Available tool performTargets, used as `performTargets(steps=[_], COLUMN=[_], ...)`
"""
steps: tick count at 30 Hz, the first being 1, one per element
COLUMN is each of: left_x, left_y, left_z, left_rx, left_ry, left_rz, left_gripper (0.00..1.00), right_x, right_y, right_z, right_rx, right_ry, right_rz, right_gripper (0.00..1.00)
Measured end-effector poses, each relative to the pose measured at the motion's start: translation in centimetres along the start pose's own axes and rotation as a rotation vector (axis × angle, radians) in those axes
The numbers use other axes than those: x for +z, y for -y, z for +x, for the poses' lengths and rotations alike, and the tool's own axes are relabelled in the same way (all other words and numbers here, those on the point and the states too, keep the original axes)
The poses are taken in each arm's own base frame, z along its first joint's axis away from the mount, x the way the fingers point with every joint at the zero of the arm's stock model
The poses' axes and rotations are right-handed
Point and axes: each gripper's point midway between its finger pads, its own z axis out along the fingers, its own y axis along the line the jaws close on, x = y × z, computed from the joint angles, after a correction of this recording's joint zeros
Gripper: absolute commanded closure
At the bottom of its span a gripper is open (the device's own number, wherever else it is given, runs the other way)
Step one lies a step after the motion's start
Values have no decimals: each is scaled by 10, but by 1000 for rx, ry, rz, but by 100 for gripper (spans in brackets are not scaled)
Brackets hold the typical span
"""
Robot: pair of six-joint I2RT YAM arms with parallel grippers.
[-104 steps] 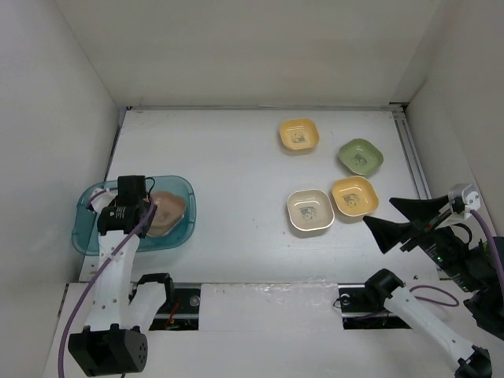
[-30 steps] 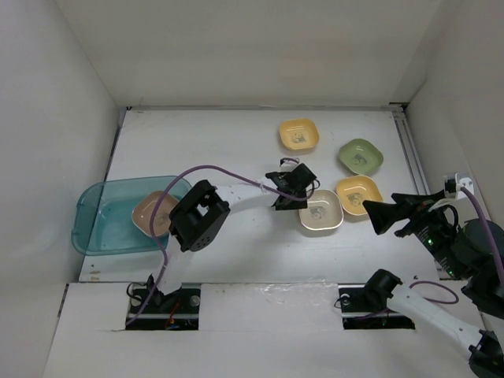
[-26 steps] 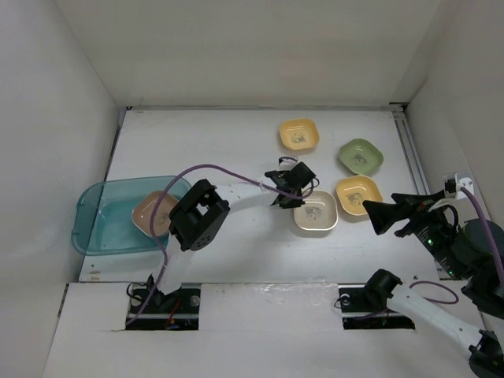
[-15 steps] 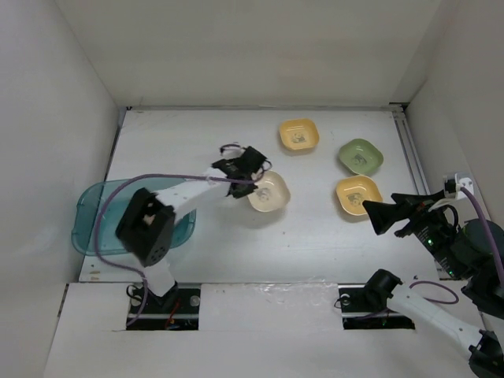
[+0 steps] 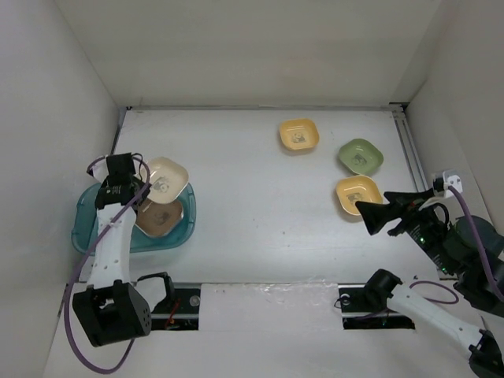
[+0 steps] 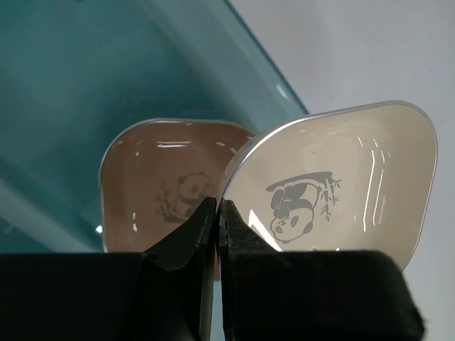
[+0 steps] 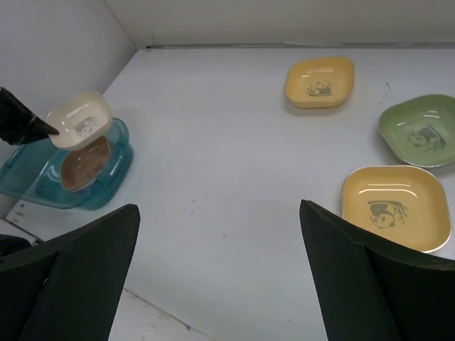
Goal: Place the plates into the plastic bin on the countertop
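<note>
Over the far right corner of the plastic bin (image 5: 90,232), the cream plate (image 5: 167,179) hangs with its edge clamped in the left jaws; ease it inward above the brown plate (image 5: 160,216), lower close, then let go; right jaws stand wide apart near a yellow-orange plate (image 5: 354,195).

Plain white walls (image 5: 236,47), evenly lit, stand on three sides of the work area.

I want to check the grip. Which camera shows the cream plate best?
The left wrist view: the cream plate shows large in the frame's right half, its rim pinched in the left gripper, panda print clear. The top external view shows it small, over the far edge of the plastic bin; the right wrist view shows it tiny, far left.
</note>
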Motion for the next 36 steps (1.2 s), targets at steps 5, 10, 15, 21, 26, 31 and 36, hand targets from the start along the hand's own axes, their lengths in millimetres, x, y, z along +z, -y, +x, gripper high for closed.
performTargets(steps=[5,10,15,21,26,31,36], left_x=[-9,-16,-16,-20,-42,-69,-85], left_y=[-15,-20,-27,-34,-26,17,132], left_z=[5,-7,0,0,-12,-15,36], left_rx=[64,124,153,143,100,117,358], left_ry=[-40,-31,-66,-62,12,31,-78], left_rz=[-59,-108,-140,-171,-85,124,340], left_gripper=[96,96,72,0,0,0,0], right_x=[3,1,-2,-8,-10,-9,-8], right_y=[-5,-4,-6,-10,-8,-6,-3], right_z=[6,10,6,4,3,2,-6], right_rx=[-16,-30,-37,-43,-45,-43,-30], right_ry=[-17,-18,3,15,24,26,41], right_rz=[-30,-44,-63,-100,-94,-83,-45], right_gripper=[0,0,0,0,0,0,0])
